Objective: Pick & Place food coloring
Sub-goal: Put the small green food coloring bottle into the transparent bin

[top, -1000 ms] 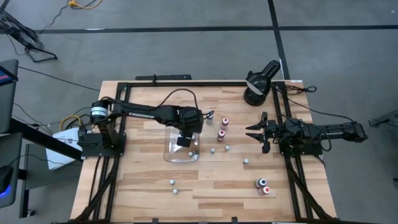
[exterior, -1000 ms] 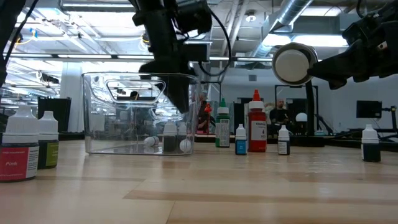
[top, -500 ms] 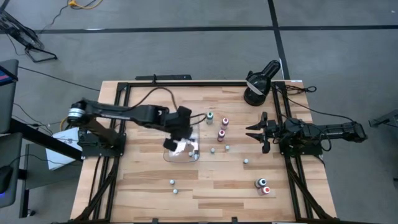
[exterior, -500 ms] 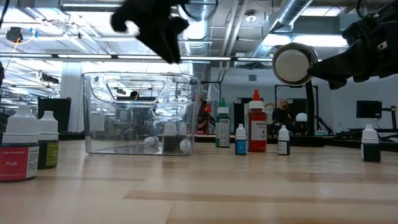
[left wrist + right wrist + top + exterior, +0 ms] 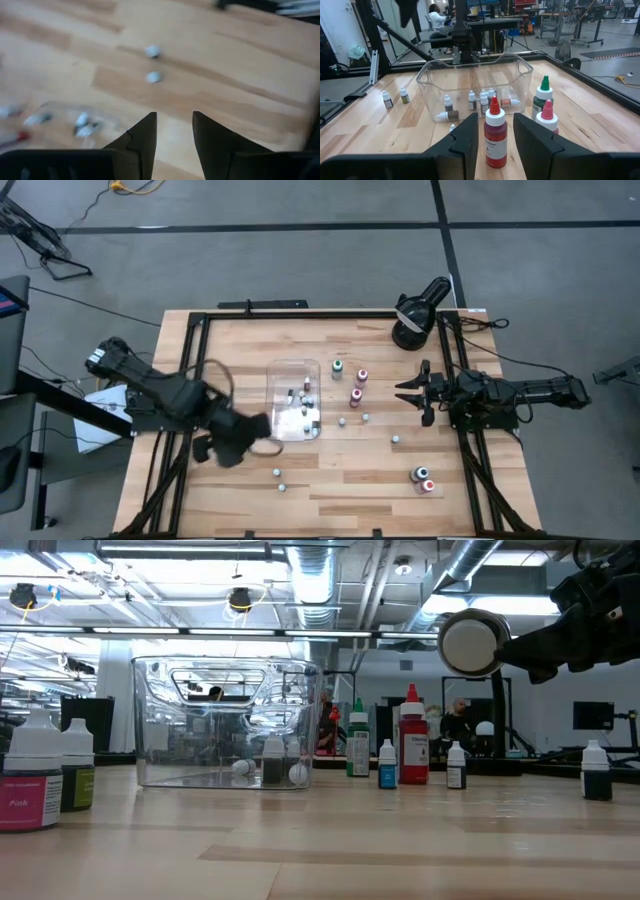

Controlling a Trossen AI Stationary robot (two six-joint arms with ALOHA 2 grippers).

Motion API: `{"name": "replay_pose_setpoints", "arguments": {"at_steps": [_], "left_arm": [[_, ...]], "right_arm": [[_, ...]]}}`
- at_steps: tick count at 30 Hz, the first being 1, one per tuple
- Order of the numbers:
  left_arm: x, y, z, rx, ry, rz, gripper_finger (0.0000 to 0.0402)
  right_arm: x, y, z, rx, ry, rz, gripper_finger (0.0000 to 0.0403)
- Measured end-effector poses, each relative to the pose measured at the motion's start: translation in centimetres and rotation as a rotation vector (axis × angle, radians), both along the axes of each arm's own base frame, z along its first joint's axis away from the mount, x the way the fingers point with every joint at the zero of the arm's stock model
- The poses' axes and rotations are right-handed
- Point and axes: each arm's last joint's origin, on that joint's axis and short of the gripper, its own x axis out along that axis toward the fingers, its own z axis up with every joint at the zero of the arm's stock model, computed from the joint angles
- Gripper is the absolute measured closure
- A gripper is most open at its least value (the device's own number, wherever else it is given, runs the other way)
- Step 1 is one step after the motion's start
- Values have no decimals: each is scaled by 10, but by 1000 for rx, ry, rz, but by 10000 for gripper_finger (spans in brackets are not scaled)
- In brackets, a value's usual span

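On the pale wooden table [image 5: 350, 470], framed by black rails, a clear plastic tray [image 5: 293, 412] stood near the centre, holding several small food coloring bottles [image 5: 303, 402]. More bottles stood loose on the planks: a cluster [image 5: 352, 384] just beside the tray toward the right arm, two [image 5: 279, 479] near the front edge, and two [image 5: 422, 477] at the front right corner. Left gripper [image 5: 232, 448] hung beside the tray over bare wood, its fingers [image 5: 142, 142] parted and holding nothing. Right gripper [image 5: 413, 392] waited near the table's right edge, fingers [image 5: 470, 140] apart and empty. A black round lamp [image 5: 415, 310] sat at the far right corner. Beyond the table lay grey floor, exposed ceiling ducts and a seated person [image 5: 438, 19].
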Motion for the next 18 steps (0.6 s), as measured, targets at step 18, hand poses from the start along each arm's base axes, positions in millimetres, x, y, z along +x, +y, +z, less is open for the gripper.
{"name": "replay_pose_setpoints", "arguments": {"at_steps": [18], "left_arm": [[-6, -79, -29, 55, -18, -130, 284]], "right_arm": [[0, 0, 0, 0, 0, 0, 290]]}}
